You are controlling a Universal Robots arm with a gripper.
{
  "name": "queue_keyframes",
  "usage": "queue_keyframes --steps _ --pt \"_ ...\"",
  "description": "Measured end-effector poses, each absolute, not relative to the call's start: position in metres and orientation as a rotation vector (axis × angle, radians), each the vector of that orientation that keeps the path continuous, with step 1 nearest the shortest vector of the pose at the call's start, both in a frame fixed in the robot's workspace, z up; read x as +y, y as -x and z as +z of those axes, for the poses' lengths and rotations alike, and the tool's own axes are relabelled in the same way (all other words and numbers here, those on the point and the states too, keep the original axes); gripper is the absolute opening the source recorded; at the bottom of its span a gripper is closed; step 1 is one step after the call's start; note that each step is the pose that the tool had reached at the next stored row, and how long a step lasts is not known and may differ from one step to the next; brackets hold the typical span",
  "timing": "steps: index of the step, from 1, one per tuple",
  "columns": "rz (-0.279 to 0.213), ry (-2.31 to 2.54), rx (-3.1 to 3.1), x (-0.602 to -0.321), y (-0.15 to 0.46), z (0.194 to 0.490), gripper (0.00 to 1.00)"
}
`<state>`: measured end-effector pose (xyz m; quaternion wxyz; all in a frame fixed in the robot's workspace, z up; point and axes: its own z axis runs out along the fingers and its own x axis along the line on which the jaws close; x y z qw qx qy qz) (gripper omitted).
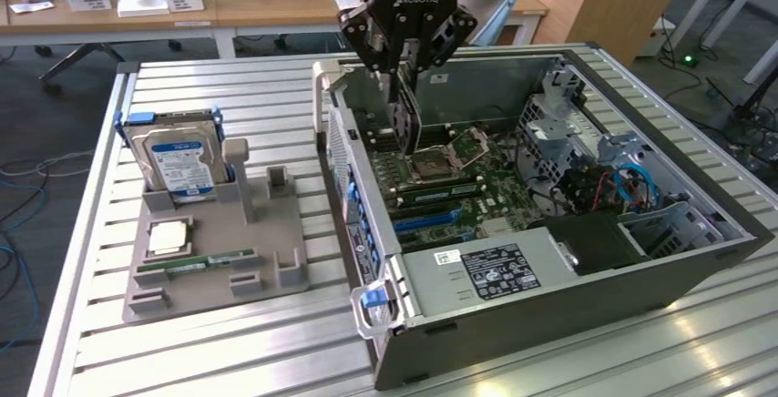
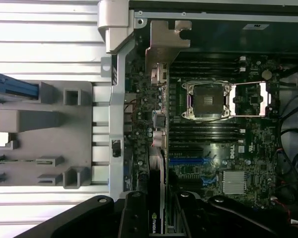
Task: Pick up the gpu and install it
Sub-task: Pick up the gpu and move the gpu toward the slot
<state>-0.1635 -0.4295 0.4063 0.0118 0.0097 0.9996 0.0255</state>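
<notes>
Partly hidden: the gpu, a thin flat black expansion card, hangs on its edge above the open grey metal computer case. In the exterior view the fingers cover its upper part. In the wrist view the gpu shows mostly its narrow edge.
Hard to make out: how high the card's lower edge is above the green motherboard, I cannot tell.
Cut off: the black robot gripper is cut by the upper border of the exterior view.
Writing: an NVIDIA mark is on the card between the fingers, and white letters "DELL" are on the motherboard. The black label on the grey power supply box is too small to read.
Hand: the gripper is clenched on the gpu, one finger on each flat face.
Place of the card: over the motherboard, just beside the square silver processor socket, on the exterior view's left of it.
Beside the case: a grey plastic holder tray lies on the slatted aluminium table. In it stands a silver hard drive with a blue-white label, and a narrow green memory stick stands on its long edge.
</notes>
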Motion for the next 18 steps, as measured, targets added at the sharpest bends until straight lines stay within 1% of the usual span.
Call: queue_keyframes --steps 18 --pt "0.081 -0.03 3.117 -0.43 0.124 0.406 0.26"
